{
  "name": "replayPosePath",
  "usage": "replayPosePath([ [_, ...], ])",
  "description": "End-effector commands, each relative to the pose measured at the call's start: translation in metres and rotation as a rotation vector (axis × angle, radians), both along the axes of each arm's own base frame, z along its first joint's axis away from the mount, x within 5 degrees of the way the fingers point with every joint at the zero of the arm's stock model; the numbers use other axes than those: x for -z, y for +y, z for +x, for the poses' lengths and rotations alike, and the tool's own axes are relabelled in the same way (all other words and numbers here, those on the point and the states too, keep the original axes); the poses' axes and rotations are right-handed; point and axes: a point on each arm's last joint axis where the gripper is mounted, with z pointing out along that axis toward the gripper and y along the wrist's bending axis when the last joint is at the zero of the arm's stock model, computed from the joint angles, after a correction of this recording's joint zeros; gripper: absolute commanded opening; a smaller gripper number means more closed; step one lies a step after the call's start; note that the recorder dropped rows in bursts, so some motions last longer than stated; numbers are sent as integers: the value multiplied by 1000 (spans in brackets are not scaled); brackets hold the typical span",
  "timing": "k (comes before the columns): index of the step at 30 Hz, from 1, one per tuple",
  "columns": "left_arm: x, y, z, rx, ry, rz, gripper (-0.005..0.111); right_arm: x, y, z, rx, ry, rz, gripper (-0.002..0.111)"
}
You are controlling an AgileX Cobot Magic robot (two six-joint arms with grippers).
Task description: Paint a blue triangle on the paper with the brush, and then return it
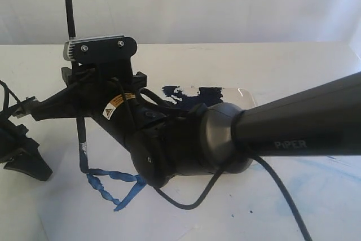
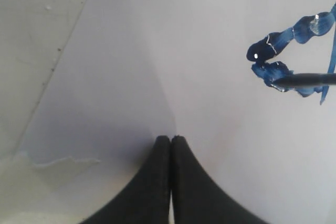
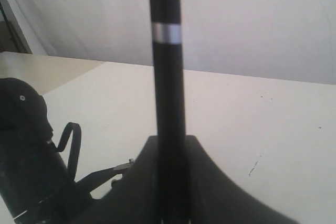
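Observation:
My right gripper (image 1: 76, 77) reaches across to the left and is shut on the black handle of the brush (image 1: 80, 134), which stands nearly upright. Its tip touches the left corner of the blue triangle (image 1: 115, 183), wavy dark-blue strokes on the paper (image 1: 237, 218). The right wrist view shows the brush (image 3: 167, 77) clamped in the right gripper (image 3: 170, 142). My left gripper (image 1: 34, 165) rests shut and empty at the far left. In the left wrist view, the left gripper (image 2: 170, 140) is over the paper (image 2: 210, 51), with the triangle (image 2: 283, 40) and brush (image 2: 310, 80) beyond.
A white plate (image 1: 240, 95) with a dark-blue paint blotch (image 1: 189, 91) lies behind the right arm (image 1: 293, 125), which hides much of the middle. Pale blue smears (image 1: 333, 167) mark the paper at the right. The paper's edge (image 2: 58, 59) runs beside the left gripper.

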Motion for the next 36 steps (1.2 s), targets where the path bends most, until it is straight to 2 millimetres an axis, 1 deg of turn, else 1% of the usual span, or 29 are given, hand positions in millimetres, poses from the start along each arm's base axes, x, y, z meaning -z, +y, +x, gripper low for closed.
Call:
replayPosePath([
  [1,2,-1,-2,2,17,-11,0,0,0,0,3,-21,-8,0],
  [5,2,-1,-2,3,18,-13,0,1,0,0,1,-24,-19,0],
  [10,2,-1,-3,4,19,-14,0,15,3,1,2,-10,-46,0],
  [12,1,-1,-3,3,21,-17,0,16,3,1,4,-9,-47,0],
  [23,2,-1,-2,1,18,-14,0,17,2,2,16,-2,-69,0],
  [29,2,-1,-2,-1,15,-12,0,10,-2,2,32,17,-94,0],
  [34,2,-1,-2,0,17,-14,0,13,-2,1,18,41,-122,0],
  [36,2,-1,-2,0,17,-14,0,10,-2,0,18,39,-116,0],
])
